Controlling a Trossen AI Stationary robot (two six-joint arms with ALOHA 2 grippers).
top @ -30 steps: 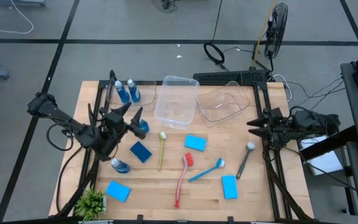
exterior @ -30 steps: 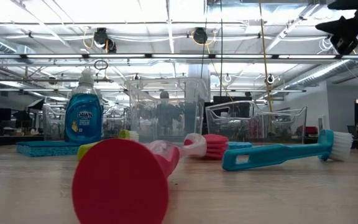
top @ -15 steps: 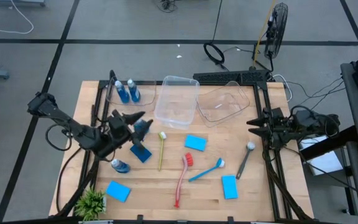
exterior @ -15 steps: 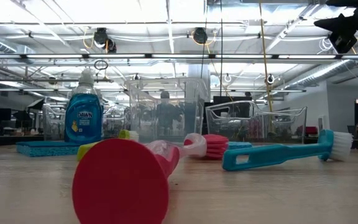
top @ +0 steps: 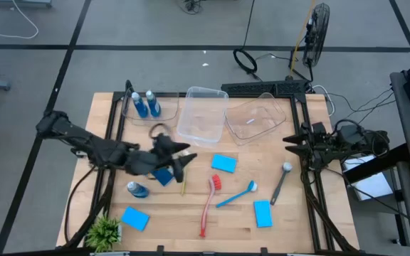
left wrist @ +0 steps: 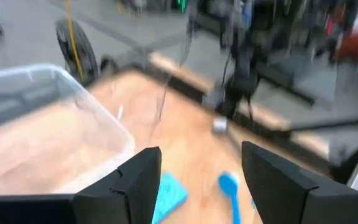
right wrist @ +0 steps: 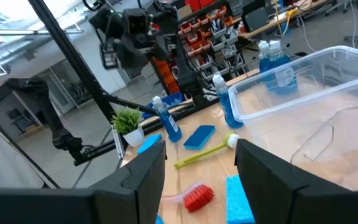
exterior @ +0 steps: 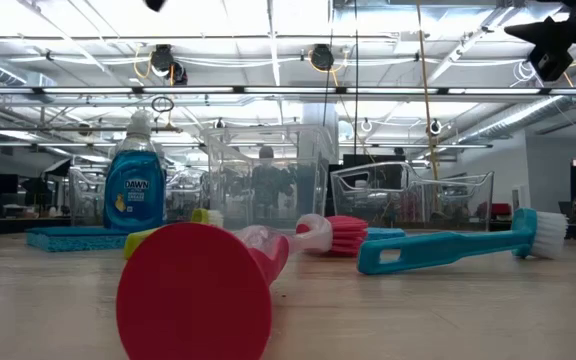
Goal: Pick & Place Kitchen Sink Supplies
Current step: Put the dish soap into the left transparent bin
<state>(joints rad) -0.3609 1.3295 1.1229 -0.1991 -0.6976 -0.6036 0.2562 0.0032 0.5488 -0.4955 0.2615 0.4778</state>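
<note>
Two grippers, both with jaws apart and holding nothing. Left gripper raised over the table's middle, above the dark blue sponge and the yellow-green brush; no contact visible with either. Right gripper parked at the table's right edge, well apart from all supplies, nearest to the grey brush.

Supply positions, high view:
- Two bottles upright at the far left, just beside the empty clear tub; second clear tub to its right.
- One bottle standing upright near the left edge, just beside the dark sponge.
- Light blue sponges: one at centre, one at near right, one at near left beside the green plant.
- Red brush and blue brush lying at centre, heads close together.

Left wrist view: fingers spread, framing the blue brush and a sponge corner farther off.
</note>
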